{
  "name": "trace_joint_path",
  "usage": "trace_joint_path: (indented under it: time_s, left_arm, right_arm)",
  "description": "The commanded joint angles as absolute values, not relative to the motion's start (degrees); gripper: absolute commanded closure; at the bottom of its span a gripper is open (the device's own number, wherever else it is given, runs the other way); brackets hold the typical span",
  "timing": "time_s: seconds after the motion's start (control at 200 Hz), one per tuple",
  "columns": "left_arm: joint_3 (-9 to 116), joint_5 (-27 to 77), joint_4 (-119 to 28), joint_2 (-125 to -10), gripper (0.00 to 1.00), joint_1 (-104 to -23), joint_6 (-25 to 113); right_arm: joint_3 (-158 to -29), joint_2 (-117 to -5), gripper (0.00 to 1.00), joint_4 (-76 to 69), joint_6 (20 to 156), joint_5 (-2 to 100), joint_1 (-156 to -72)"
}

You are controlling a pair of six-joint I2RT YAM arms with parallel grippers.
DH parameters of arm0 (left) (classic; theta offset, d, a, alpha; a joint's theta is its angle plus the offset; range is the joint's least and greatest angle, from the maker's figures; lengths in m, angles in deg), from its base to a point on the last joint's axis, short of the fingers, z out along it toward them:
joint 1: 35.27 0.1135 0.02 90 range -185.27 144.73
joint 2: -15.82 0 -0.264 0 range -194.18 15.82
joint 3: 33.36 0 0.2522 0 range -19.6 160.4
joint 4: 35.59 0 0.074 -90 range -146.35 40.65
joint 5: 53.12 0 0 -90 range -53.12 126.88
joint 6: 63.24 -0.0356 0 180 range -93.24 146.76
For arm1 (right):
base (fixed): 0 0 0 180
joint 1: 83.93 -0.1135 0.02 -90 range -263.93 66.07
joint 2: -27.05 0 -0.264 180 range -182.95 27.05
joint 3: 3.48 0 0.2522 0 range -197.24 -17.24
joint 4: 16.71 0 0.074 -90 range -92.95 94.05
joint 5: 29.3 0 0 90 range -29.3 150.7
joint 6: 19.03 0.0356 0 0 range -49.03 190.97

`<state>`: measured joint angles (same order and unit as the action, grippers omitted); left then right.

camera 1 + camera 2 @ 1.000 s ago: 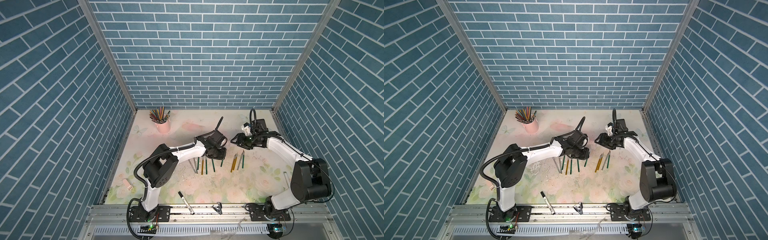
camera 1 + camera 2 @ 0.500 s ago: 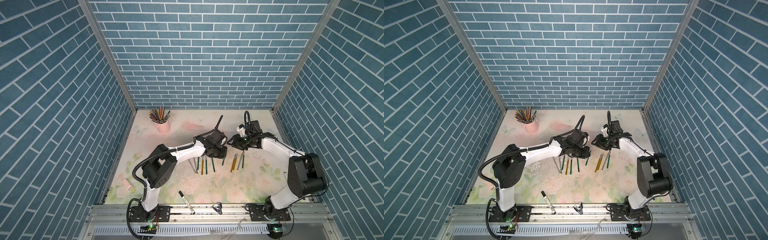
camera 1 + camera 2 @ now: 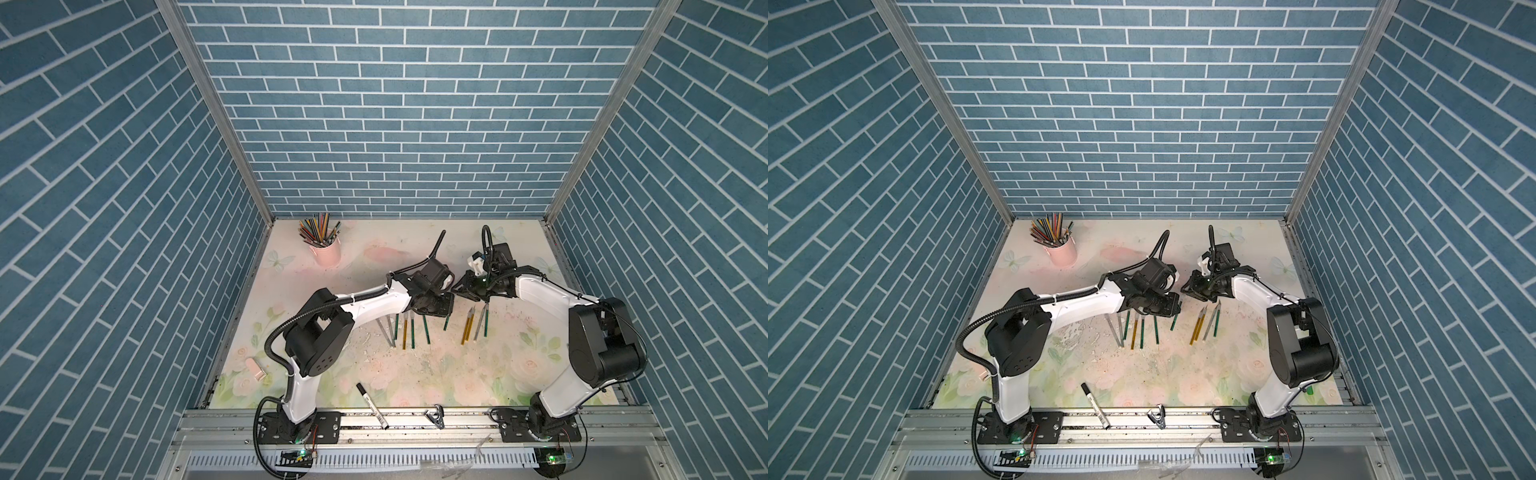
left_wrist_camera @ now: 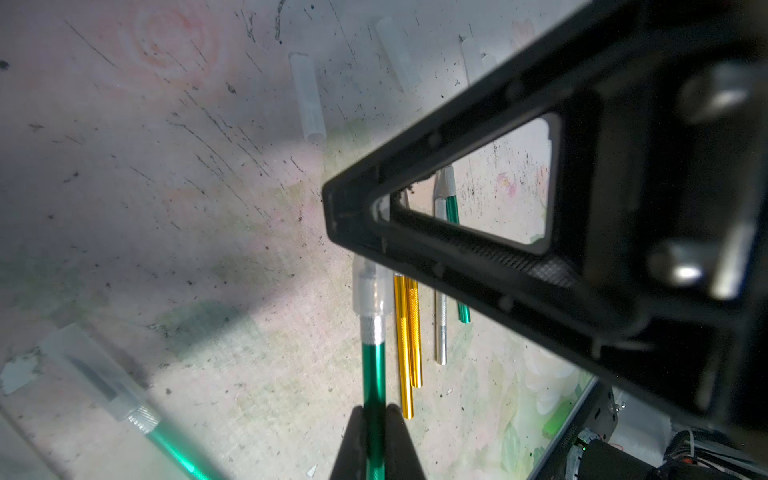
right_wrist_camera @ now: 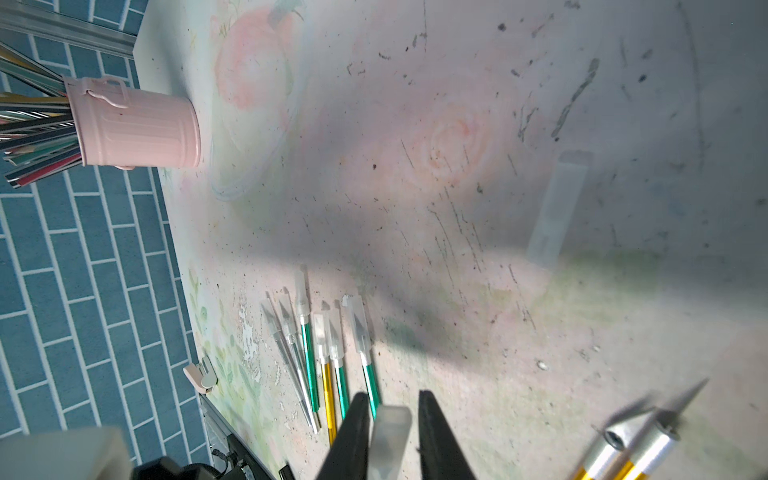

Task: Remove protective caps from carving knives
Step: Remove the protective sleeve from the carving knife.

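Carving knives [image 3: 405, 332] lie near the middle of the bench [image 3: 436, 374], a floral-printed top. Take 12 o'clock as the back wall and 6 o'clock as the arm bases.

The left arm [image 3: 374, 305] reaches in from 7 o'clock and the right arm [image 3: 544, 299] from 5 o'clock. Their wrists meet just to the 12 o'clock side of the knives.

A pink cup [image 3: 328, 255] stands at 11 o'clock, full of coloured pencils [image 3: 318, 230]. A marker pen [image 3: 372, 406] lies at the 6 o'clock edge, partly over the metal rail.

Six knives rest side by side with handles pointing to 6 o'clock, and protective caps [image 5: 356, 326] cover their blades. To the 3 o'clock side of them lies a second group [image 3: 466, 328] with gold, silver and green handles. The right wrist view shows bare blades on two of these.

Between the two groups is one green knife [image 4: 373, 374]. The left pincer [image 4: 374, 409] is clamped on its handle. Its cap [image 4: 371, 291] sits over the blade end.

The right pincer [image 5: 393, 395] has a jaw close on each side of that cap, and a sliver of bench shows along one side. I cannot tell whether it grips.

Loose caps [image 4: 308, 99] lie on the bench to the 12 o'clock side of the knives.
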<state>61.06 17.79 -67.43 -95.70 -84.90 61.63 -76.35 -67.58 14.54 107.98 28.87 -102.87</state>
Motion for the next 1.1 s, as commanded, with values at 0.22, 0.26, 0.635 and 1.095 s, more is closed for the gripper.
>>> trace_joint_path:
  time_s: [0.22, 0.26, 0.635, 1.095]
  left_arm:
    - [60.47, 19.55, -67.43, -94.58, 1.00, -84.58, 61.06]
    - [60.31, 19.67, -67.69, -94.48, 1.00, -84.57, 60.98]
    - [58.78, 20.25, -69.63, -93.85, 1.00, -84.58, 60.03]
    - [57.59, 19.70, -72.37, -94.73, 1.00, -84.65, 59.56]
  right_arm:
    - [-76.66, -68.18, 0.89, 14.40, 109.55, 29.70, -103.35]
    - [-77.20, -68.43, 0.90, 14.65, 109.42, 29.92, -103.35]
    - [-85.08, -72.32, 0.96, 17.52, 107.37, 31.72, -102.58]
    - [-92.95, -76.52, 0.96, 19.83, 105.95, 34.16, -100.38]
